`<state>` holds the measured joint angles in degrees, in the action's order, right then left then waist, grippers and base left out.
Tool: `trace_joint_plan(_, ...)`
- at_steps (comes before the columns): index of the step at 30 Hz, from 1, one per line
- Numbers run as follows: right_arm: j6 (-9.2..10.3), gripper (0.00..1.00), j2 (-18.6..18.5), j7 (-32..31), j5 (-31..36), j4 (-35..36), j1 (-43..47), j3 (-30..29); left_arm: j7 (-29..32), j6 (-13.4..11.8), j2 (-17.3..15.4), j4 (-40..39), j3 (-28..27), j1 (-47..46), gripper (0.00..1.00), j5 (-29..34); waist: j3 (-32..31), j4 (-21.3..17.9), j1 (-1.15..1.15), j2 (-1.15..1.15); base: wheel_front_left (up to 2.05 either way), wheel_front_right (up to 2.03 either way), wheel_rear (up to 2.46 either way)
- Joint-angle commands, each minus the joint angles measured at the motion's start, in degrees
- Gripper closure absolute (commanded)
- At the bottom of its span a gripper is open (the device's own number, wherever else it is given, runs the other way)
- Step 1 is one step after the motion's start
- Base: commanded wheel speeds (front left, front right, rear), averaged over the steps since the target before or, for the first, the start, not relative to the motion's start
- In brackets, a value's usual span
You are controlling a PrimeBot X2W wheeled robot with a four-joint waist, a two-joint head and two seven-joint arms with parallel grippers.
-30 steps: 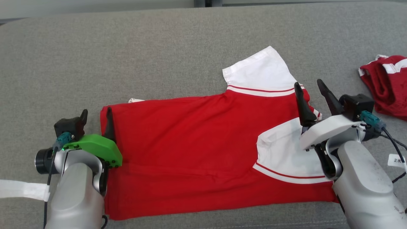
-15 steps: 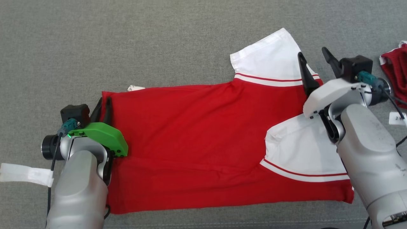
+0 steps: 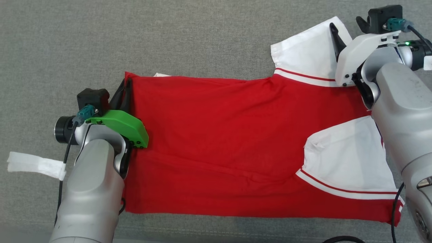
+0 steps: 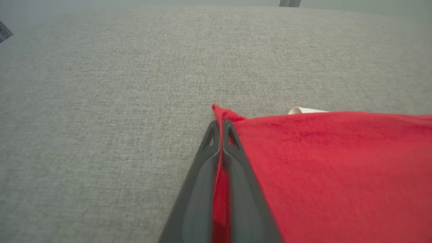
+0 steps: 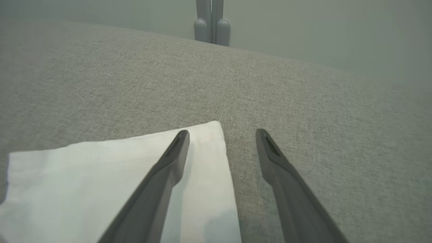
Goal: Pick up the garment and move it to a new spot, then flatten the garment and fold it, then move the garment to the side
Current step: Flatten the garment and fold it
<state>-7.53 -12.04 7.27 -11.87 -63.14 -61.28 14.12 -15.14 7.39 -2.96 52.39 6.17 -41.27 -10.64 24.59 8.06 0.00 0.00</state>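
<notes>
A grey fabric-covered bench carries the task's garment, a red shirt with white sleeves. The shirt is laid out nearly flat across the middle of the bench, with its hem toward the robot's left and its shoulders toward the right. The pick-up and the move to a new spot are judged to be done. The flattening is judged largely done, since only shallow creases are seen in the red body.

The folding is judged to be only begun. The near sleeve is laid inward over the body, while the far sleeve is spread out beyond it on the bench. The fold of the body and the move to the side are left to be done.

The left gripper is placed at the far hem corner. Its jaws are clenched on the red cloth, a strip of which is seen pinched between them in the left wrist view.

The right gripper is held at the outer corner of the far sleeve. Its jaws are released and parted, one over the white cloth and the other over the bare bench. Whether the cloth is touched cannot be told.

A small white tag is seen peeping out from under the far side edge of the body, just beside the gripped corner.
</notes>
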Motion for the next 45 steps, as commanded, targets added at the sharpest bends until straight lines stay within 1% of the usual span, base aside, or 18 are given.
trace_joint_plan(1, 0.10, 0.00, -0.6, -1.2, 0.8, -2.0, -1.9, 0.2, 0.1, 0.1, -0.1, -0.5, 0.8, -1.3, 1.00, -0.7, 1.8, 1.8, 0.00, 0.00, 0.00, 0.00, 0.00)
trace_joint_plan(2, 0.10, 0.00, -0.3, -1.6, 0.4, -3.0, -2.4, 0.0, 0.1, 0.1, -0.1, -0.6, 1.3, -1.4, 1.00, -1.1, 2.0, 2.0, 0.00, 0.00, 0.00, 0.00, 0.00)
trace_joint_plan(3, 0.10, 0.52, 0.1, -2.4, 0.3, -4.6, -3.1, 0.4, 0.1, 0.1, -0.1, -1.0, 2.2, -1.5, 1.00, -2.1, 2.3, 2.1, 0.00, 0.00, 0.00, 0.00, 0.00)
trace_joint_plan(4, 0.10, 0.52, 0.1, -2.4, 0.3, -4.6, -3.1, 0.4, 0.1, 0.1, -0.1, -1.0, 2.2, -1.5, 1.00, -2.1, 2.3, 2.1, 0.00, 0.00, 0.00, 0.00, 0.00)
trace_joint_plan(5, 0.10, 0.79, 0.3, -2.4, -0.2, -5.1, -3.4, 0.5, 0.1, 0.1, -0.1, -1.1, 2.5, -1.6, 1.00, -2.5, 2.4, 2.1, 0.00, 0.00, 0.00, 0.00, 0.00)
trace_joint_plan(6, 0.10, 1.00, 0.3, -1.8, -0.5, -5.8, -3.2, 0.9, 0.1, 0.1, -0.1, -1.1, 3.0, -1.4, 1.00, -3.1, 2.5, 2.1, 0.00, 0.00, 0.00, 0.00, 0.00)
trace_joint_plan(9, 0.11, 1.00, -0.7, 1.2, -1.0, -6.0, -3.5, 0.9, 0.1, -0.4, -0.1, -2.8, 2.7, -0.7, 1.00, -2.5, 1.9, 1.6, 0.00, 0.00, 0.00, 0.00, 0.00)
trace_joint_plan(12, 0.10, 1.00, -0.5, 4.5, -1.4, -5.8, -3.0, 1.0, 0.1, -0.5, -0.1, -4.0, 1.6, 0.8, 1.00, -2.1, 0.6, 0.8, 0.00, 0.00, 0.00, 0.00, 0.00)
trace_joint_plan(16, 0.11, 1.00, -0.3, 6.6, -2.5, -5.2, -1.3, 1.0, 0.1, -0.6, -0.1, -5.8, 0.7, 1.9, 1.00, -1.0, -1.5, 0.1, 0.00, 0.00, 0.00, 0.00, 0.00)
trace_joint_plan(20, 0.10, 1.00, -0.4, 7.8, -4.6, -2.5, 2.4, 1.1, 0.1, -0.5, -0.2, -6.8, -0.5, 4.8, 1.00, 0.0, -5.2, -1.1, 0.00, 0.00, 0.00, 0.00, 0.00)
trace_joint_plan(23, 0.10, 1.00, -1.2, 8.0, -7.1, 2.6, 6.0, 0.4, 0.1, -0.4, -0.4, -7.3, -1.4, 6.7, 1.00, 0.5, -7.9, -2.0, 0.00, 0.00, 0.00, 0.00, 0.00)
trace_joint_plan(28, 0.10, 1.00, -2.2, 7.9, -9.5, 11.9, 14.6, -0.1, 0.1, -0.1, -0.8, -8.6, -2.2, 10.8, 1.00, 1.3, -11.8, -3.7, 0.00, 0.00, 0.00, 0.00, 0.00)
trace_joint_plan(34, 0.10, 1.00, -3.1, 8.0, -11.9, 20.2, 24.9, 0.0, 0.1, 0.0, -0.9, -10.6, -3.2, 15.8, 1.00, 1.6, -15.5, -5.1, 0.00, 0.00, 0.00, 0.00, 0.00)
trace_joint_plan(39, 0.10, 1.00, -3.5, 7.9, -12.8, 25.2, 31.9, -1.6, 0.1, 0.1, -1.0, -12.2, -4.2, 19.7, 1.00, 1.5, -17.4, -6.0, 0.00, 0.00, 0.00, 0.00, 0.00)
trace_joint_plan(45, 0.10, 1.00, -2.0, 8.0, -13.0, 28.7, 39.0, -2.5, 0.1, 0.1, -0.9, -13.1, -6.0, 24.3, 1.00, 0.9, -19.7, -6.6, 0.00, 0.00, 0.00, 0.00, 0.00)
